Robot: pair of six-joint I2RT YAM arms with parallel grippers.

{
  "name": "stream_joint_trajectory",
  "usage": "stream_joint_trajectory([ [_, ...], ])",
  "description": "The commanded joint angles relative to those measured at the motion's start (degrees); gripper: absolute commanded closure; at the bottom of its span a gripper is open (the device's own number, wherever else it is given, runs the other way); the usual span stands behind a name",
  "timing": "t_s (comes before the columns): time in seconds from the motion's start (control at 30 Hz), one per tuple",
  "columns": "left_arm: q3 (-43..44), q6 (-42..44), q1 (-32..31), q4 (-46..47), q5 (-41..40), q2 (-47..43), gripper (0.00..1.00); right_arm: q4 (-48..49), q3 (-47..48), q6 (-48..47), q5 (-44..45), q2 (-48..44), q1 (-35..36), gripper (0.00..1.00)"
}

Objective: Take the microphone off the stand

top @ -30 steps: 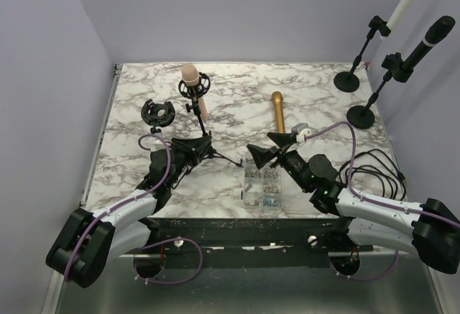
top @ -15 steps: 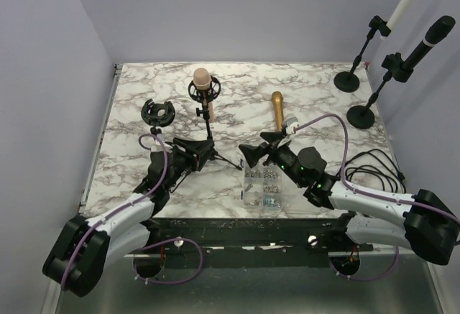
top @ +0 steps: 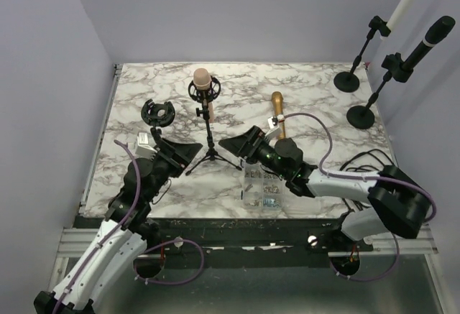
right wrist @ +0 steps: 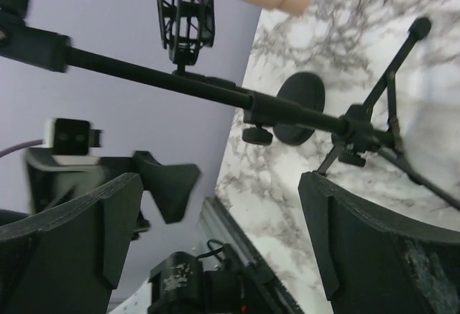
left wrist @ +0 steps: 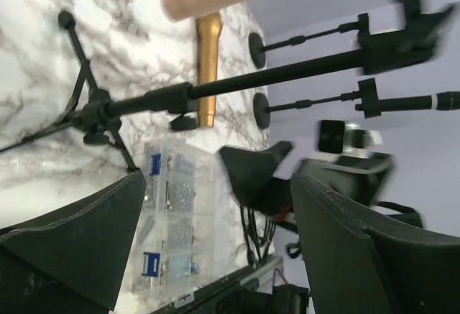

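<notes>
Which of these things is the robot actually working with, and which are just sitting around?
In the job: peach microphone, tripod stand holding it, left claw and right claw, both open.
Lying about: gold microphone, empty mount, clear parts box, white microphone, black microphone, cables.
</notes>
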Motion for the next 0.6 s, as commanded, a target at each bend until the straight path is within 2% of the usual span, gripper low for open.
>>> stream_joint_trajectory([
  [0.0,11.5,16.7,0.4,-14.3,-6.1,-4.0,0.15,22.8,-3.5,19.5,-7.2,10.0,0.2,0.04],
  [0.03,13.6,19.8,0.4,-14.6,-6.6,-4.5,0.15,26.6,-3.9,20.7,-7.0,12.7,0.2,0.08],
  [0.13,20.2,28.9,0.4,-15.8,-7.5,-4.1,0.15,32.0,-4.2,23.5,-5.1,17.5,0.6,0.12],
  [0.27,27.9,37.3,0.4,-16.6,-8.0,-1.8,0.15,30.6,-1.1,23.7,-4.8,21.7,1.3,0.16],
  [0.3,29.1,38.9,0.4,-16.5,-8.0,-1.4,0.15,31.2,-0.6,23.6,-3.0,22.8,1.6,0.20],
  [0.4,30.7,43.3,0.4,-15.2,-8.3,-0.7,0.15,32.3,0.9,24.1,-2.1,25.8,2.0,0.28],
  [0.57,29.8,47.0,0.5,-13.7,-8.4,-0.6,0.15,30.7,4.3,24.1,-2.7,28.7,2.2,0.35],
])
